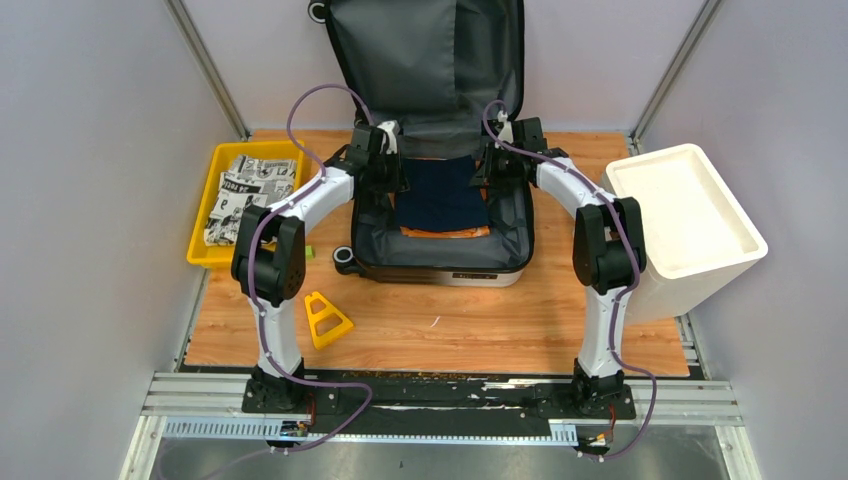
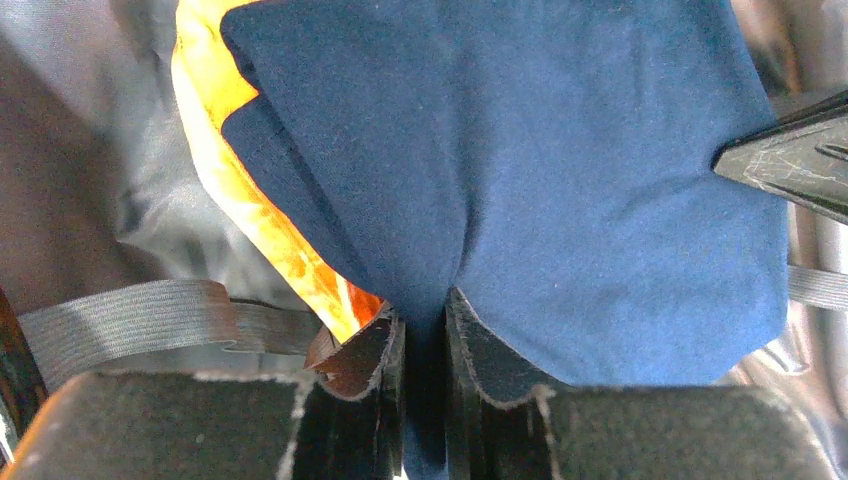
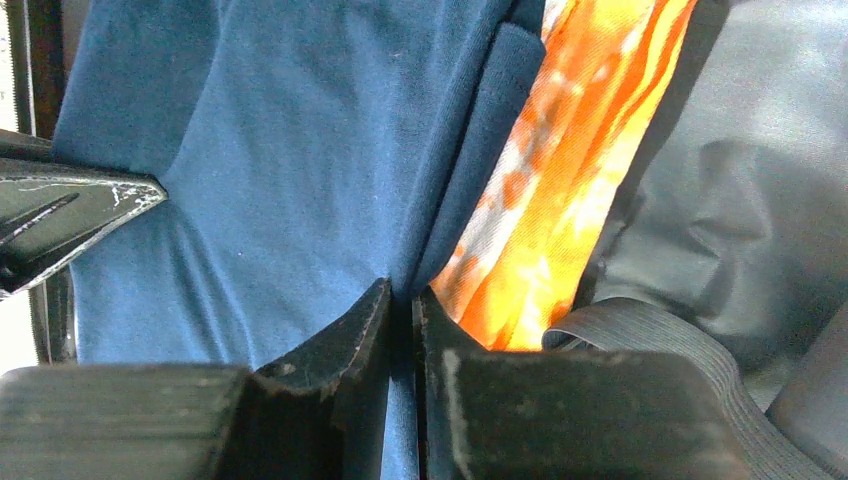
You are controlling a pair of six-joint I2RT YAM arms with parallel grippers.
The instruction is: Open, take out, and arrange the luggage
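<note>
The luggage [image 1: 440, 268] lies open at the back middle of the table, with its lid [image 1: 430, 50] upright against the wall. Its dark grey lining [image 2: 80, 150] [image 3: 760, 180] holds a folded navy cloth [image 1: 440, 195] [image 2: 560, 150] [image 3: 250, 150] lying on an orange patterned cloth [image 1: 445, 233] [image 2: 230, 170] [image 3: 560, 180]. My left gripper [image 1: 395, 172] [image 2: 425, 310] is shut on a pinched fold at the navy cloth's far left edge. At the far right edge, my right gripper [image 1: 490, 172] [image 3: 402, 300] is shut on the same cloth.
A yellow tray [image 1: 215, 160] with black-and-white printed items [image 1: 245, 195] stands at the left. A white bin [image 1: 690, 215] stands at the right. A yellow triangular piece [image 1: 326, 318] lies in front of the luggage. Grey straps [image 2: 150, 315] [image 3: 640, 335] lie inside the shell.
</note>
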